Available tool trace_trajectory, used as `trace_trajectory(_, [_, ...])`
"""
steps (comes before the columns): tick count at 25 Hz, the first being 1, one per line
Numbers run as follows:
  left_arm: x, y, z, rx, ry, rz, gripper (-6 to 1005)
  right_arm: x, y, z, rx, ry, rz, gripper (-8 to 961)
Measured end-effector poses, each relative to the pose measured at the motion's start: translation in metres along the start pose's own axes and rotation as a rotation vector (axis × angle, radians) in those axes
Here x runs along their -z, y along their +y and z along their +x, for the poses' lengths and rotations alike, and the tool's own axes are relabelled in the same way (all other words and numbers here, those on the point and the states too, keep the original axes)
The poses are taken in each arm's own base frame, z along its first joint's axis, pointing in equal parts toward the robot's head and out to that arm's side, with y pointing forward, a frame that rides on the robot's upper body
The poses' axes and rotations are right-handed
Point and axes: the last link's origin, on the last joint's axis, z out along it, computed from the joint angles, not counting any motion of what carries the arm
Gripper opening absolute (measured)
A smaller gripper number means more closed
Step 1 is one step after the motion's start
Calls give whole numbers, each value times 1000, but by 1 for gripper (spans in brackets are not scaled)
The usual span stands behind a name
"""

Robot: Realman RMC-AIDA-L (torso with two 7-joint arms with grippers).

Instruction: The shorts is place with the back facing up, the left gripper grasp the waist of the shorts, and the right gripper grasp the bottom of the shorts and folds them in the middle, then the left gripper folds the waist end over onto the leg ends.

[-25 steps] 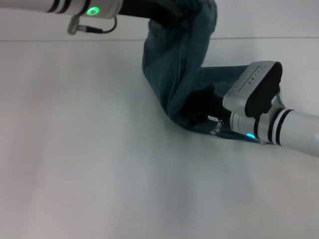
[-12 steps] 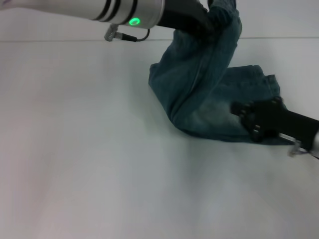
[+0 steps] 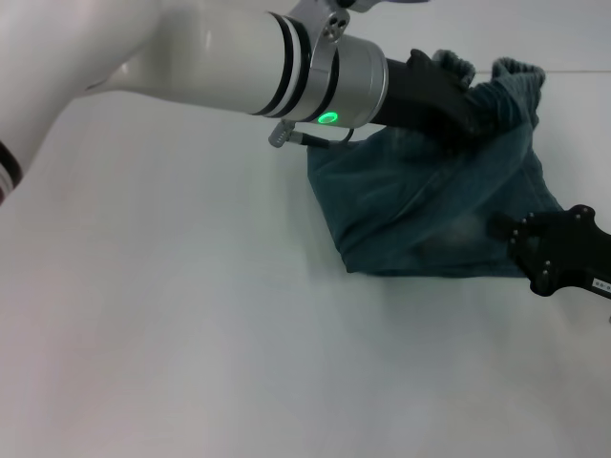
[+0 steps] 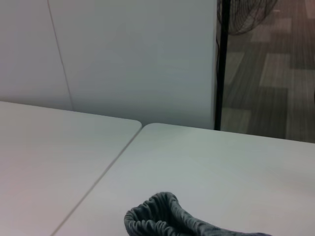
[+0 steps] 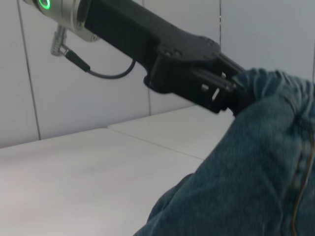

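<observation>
The denim shorts (image 3: 430,205) are lifted off the white table (image 3: 191,334) at the gathered waist, which is clamped by the left gripper (image 3: 468,107). The right gripper (image 3: 520,239) is seen at the lower right edge; its grip cannot be told.

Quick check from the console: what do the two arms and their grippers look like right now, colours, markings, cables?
The left arm is glossy white with black bands, a silver wrist collar showing a green light and a short dark cable with a metal plug. Its left gripper is matte black, angular and boxy. The right gripper is also matte black, with small pale screw heads.
</observation>
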Motion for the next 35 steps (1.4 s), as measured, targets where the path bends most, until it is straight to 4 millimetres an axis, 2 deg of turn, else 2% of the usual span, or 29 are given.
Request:
trace_trajectory(4, [4,-2,-5,28,10,8,192,-6,1,-3,12,2,-26,7])
trace_trajectory(10, [7,-7,-8,41,22,37,411,-14,4,-5,12,15,-57,8])
trace_trajectory(12, [7,-7,-8,39,22,36,622,-14,5,-5,8,12,-66,9])
trace_trajectory(17, [18,-6,-13,20,44,49,849,-9,10,-7,11,5,-113,10])
trace_trajectory(20, [34,-3,-24,8,83,49,876,-4,12,-9,20,-6,-135,10])
trace_trajectory(23, [59,-2,-48,38,142,23,902,0,13,-9,35,-7,-155,11])
trace_trajectory(28, [104,1,-116,126,269,-16,947,-1,18,-6,74,-2,-172,12])
trace_trajectory(34, [152,32,-209,183,443,45,943,-8,29,-1,105,-21,-183,13])
trace_trajectory(35, [157,38,-222,194,455,74,943,-9,32,1,114,-24,-187,46])
